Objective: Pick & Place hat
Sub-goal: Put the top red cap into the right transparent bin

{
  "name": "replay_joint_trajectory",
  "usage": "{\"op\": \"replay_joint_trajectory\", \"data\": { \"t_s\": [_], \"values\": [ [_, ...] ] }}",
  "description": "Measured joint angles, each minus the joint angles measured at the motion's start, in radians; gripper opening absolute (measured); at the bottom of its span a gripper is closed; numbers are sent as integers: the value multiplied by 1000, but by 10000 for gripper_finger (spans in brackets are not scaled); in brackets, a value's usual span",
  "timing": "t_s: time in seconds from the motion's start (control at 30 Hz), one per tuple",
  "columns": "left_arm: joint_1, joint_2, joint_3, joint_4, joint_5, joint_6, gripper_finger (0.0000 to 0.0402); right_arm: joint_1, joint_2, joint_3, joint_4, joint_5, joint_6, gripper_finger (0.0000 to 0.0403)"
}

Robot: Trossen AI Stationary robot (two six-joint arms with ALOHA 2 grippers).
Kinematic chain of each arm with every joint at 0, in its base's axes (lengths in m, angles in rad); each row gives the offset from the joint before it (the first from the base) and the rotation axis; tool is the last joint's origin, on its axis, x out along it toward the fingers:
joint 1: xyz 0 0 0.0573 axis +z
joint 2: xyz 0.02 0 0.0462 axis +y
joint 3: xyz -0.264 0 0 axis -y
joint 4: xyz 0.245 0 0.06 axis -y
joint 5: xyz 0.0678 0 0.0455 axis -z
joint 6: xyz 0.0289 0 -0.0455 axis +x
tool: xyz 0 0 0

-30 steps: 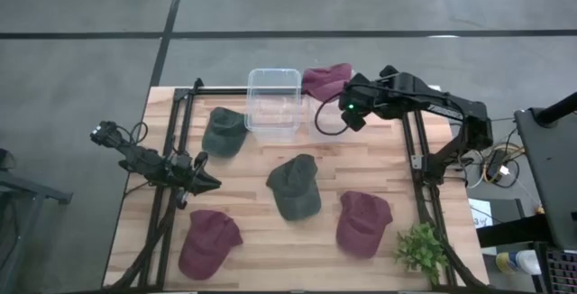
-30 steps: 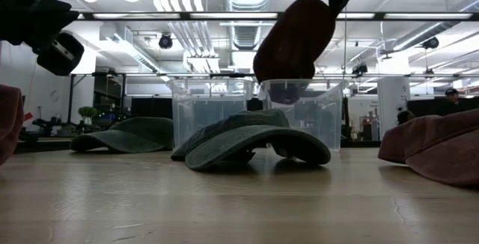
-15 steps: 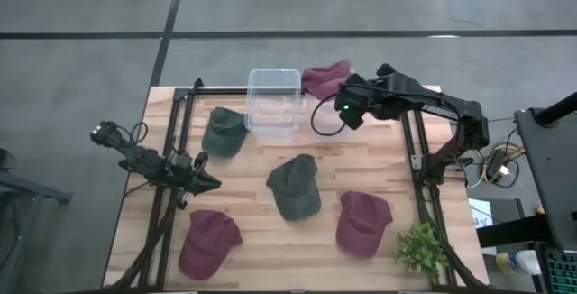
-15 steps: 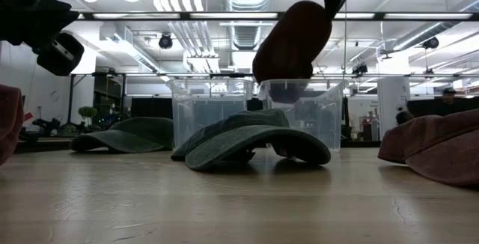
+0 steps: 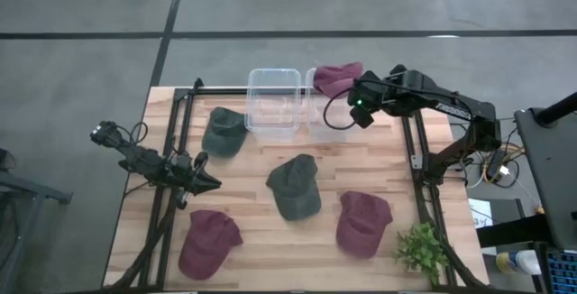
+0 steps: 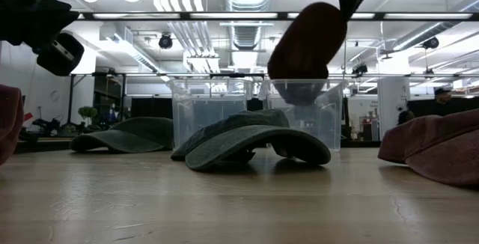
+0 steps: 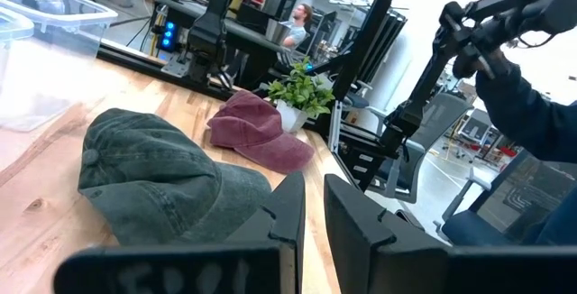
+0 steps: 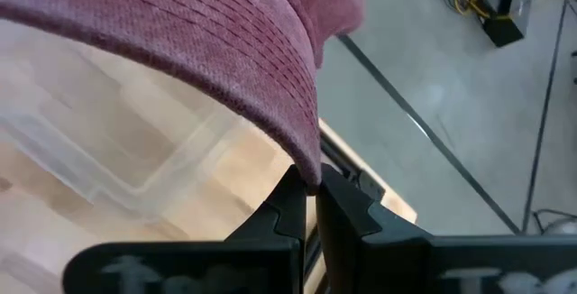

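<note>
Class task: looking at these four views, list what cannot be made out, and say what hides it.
- Second clear plastic bin, high view: partly covered by the held maroon cap.
- Held maroon cap, right wrist view: cut off by the picture's edges.
- Maroon cap, low view: cut off at the edge.

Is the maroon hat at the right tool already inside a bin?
No. The hat hangs from the shut right tool, above the bin.

Probably a lab: exposed ducts, equipment racks.
</note>
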Motion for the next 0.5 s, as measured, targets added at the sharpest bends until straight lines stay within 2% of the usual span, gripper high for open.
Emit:
{"op": "replay_joint_trajectory", "data": {
  "t_s": [0.3, 0.5],
  "values": [
    [0, 0, 0, 0, 0, 0, 39, -2, 3, -107, 0, 3, 62, 11],
    [0, 0, 0, 0, 0, 0, 39, 1, 10, -112, 9, -5, 94, 11]
  ]
}}
